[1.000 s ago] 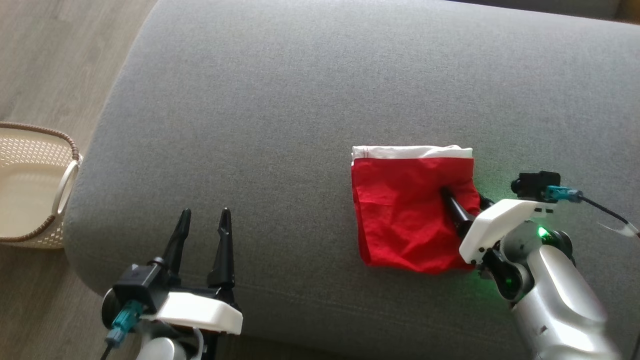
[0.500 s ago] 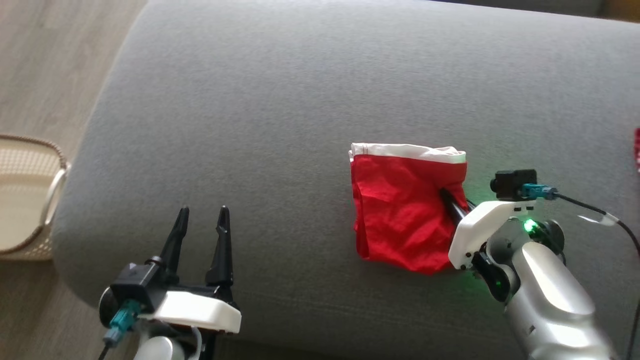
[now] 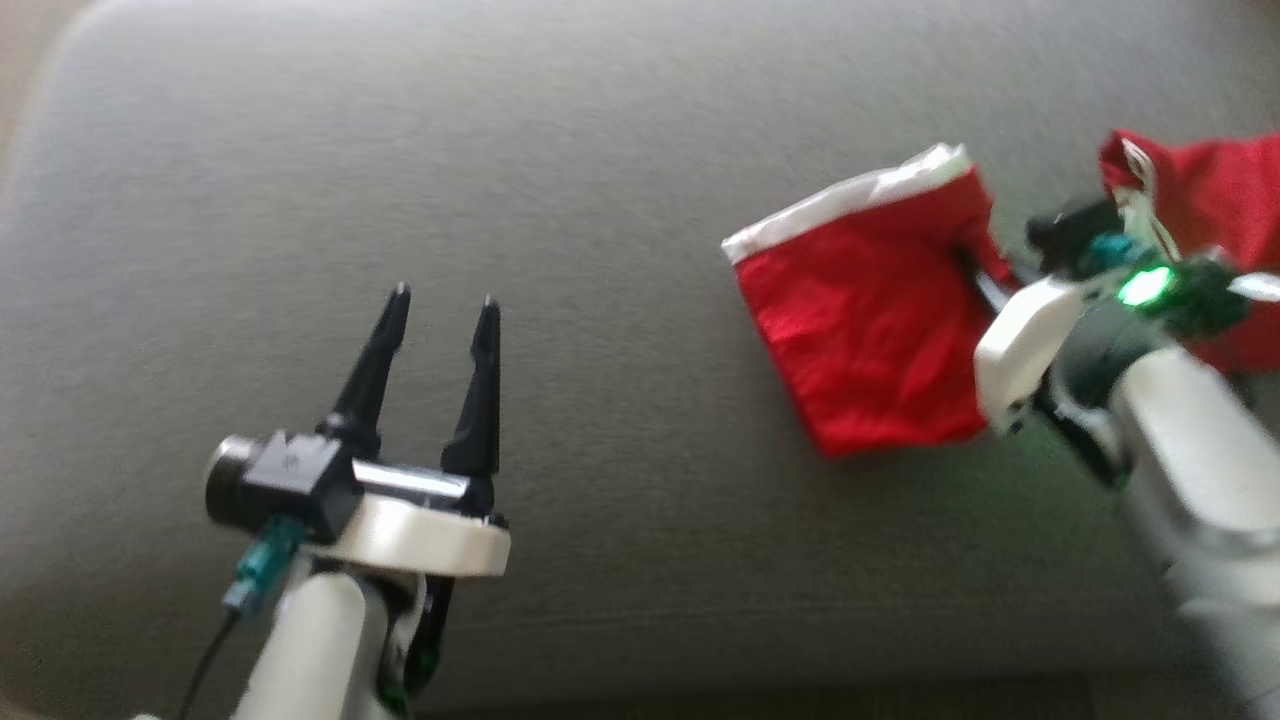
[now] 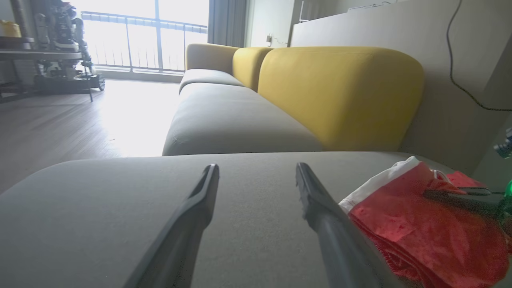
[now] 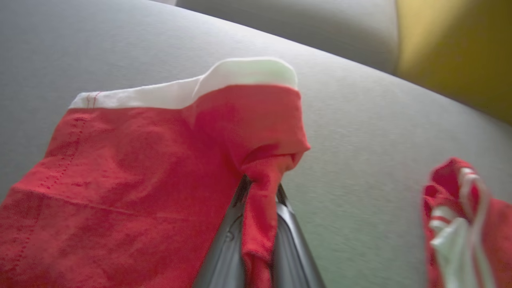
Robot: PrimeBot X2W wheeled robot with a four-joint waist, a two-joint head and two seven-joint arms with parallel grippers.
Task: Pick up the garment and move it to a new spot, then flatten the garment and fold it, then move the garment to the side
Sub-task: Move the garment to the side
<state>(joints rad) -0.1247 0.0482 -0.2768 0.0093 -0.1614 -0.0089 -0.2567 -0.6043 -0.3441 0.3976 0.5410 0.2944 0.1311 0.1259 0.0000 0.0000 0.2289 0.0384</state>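
While your right gripper [image 5: 260,188] pinches one edge of the garment [image 3: 860,330], left gripper [image 3: 443,297] open, dragging could undo its fold.

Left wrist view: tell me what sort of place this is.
Most likely a home living room: a long sofa with grey seats and yellow backrests, a wooden floor, and a tall window with a railing outside. A red garment rests on the near seat.

Thin matt red cloth, creased, white-banded: garment [image 3: 870,330]. Grey woven fabric, matt, finely textured: sofa seat [image 3: 600,150]. Dark matt plastic: fingers of left gripper [image 3: 443,296]. Glossy white plastic: wrist shell [image 3: 420,535].
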